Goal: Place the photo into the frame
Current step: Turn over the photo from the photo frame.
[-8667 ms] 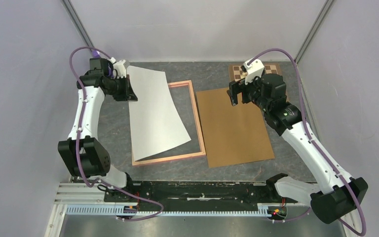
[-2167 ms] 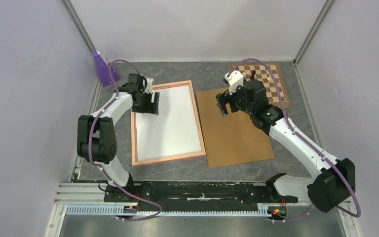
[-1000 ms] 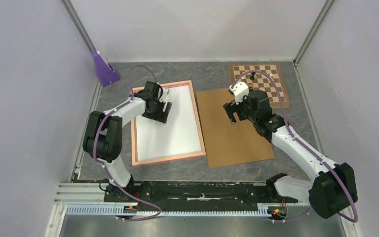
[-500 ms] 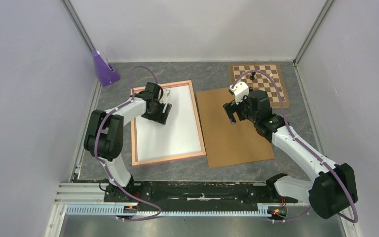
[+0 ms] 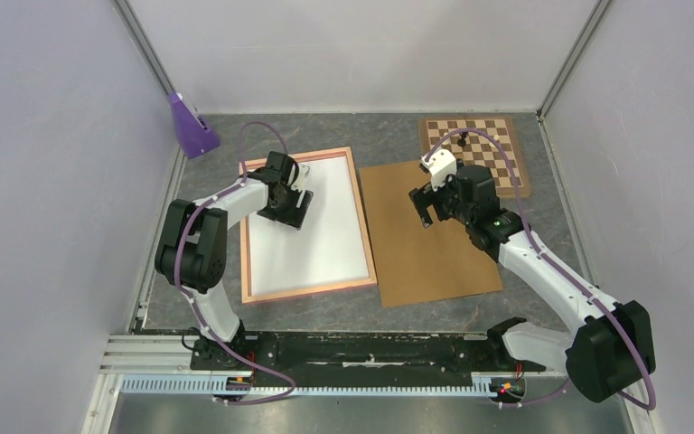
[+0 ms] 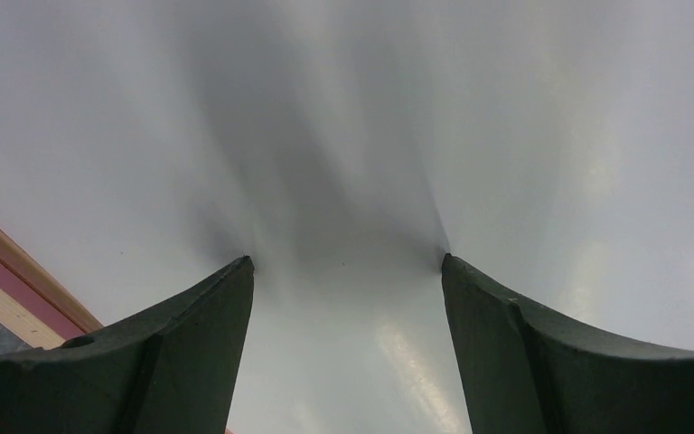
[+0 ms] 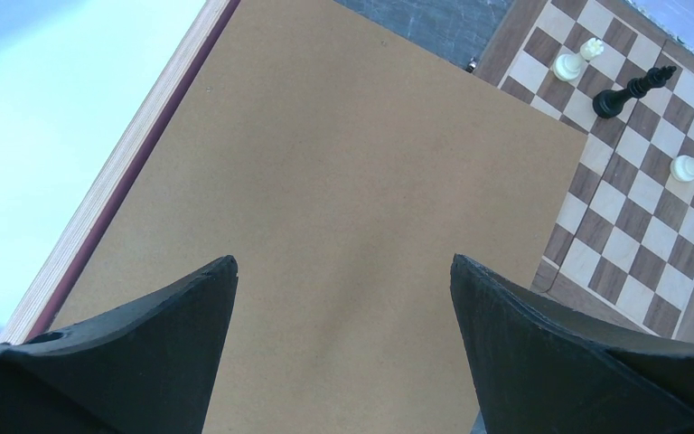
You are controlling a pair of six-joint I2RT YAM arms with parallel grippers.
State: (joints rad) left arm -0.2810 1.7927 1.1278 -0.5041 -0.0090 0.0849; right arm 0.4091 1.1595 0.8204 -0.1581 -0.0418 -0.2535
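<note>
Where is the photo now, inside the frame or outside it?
Inside. The photo lies flat, plain white side up, within the frame, whose thin border shows around its edges.

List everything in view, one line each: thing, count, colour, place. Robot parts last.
photo: one, white back facing up, lying inside the frame
frame: one, salmon-pink edge, left half of the table
backing board: one, plain brown, just right of the frame
chessboard: one, brown and cream, far right, behind the backing board
chess pieces: three, two white and one black, on the chessboard
purple wedge: one, purple, far left corner
table: one, dark grey, under everything
left gripper: one, black, open, down at the photo
right gripper: one, black, open, above the backing board
</note>
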